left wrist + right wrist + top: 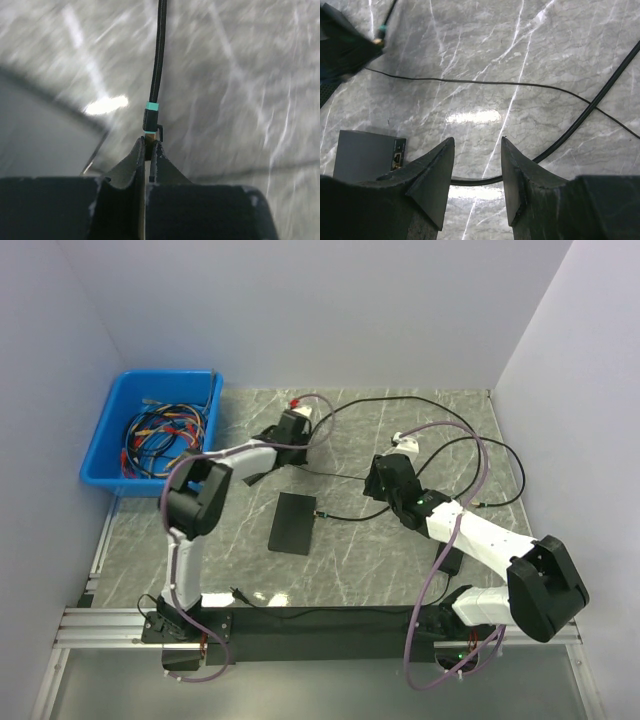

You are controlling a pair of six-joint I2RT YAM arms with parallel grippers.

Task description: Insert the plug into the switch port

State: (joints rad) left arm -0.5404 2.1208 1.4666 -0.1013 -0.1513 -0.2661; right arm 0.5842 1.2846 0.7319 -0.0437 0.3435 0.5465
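The switch (293,523) lies flat on the table (350,570), nearest the arm bases. Just beyond it, the right end effector (477,145) hangs released over a black cable (610,81). Farther back, the left end effector (148,146) is clenched on the plug (151,119), well apart from the switch

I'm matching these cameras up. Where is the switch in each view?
Top external: switch at centre.
Left wrist: cannot tell; too blurred.
Right wrist: lower left, port facing right.
Shared landmark: teal-banded plug in both wrist views; marble table in all.
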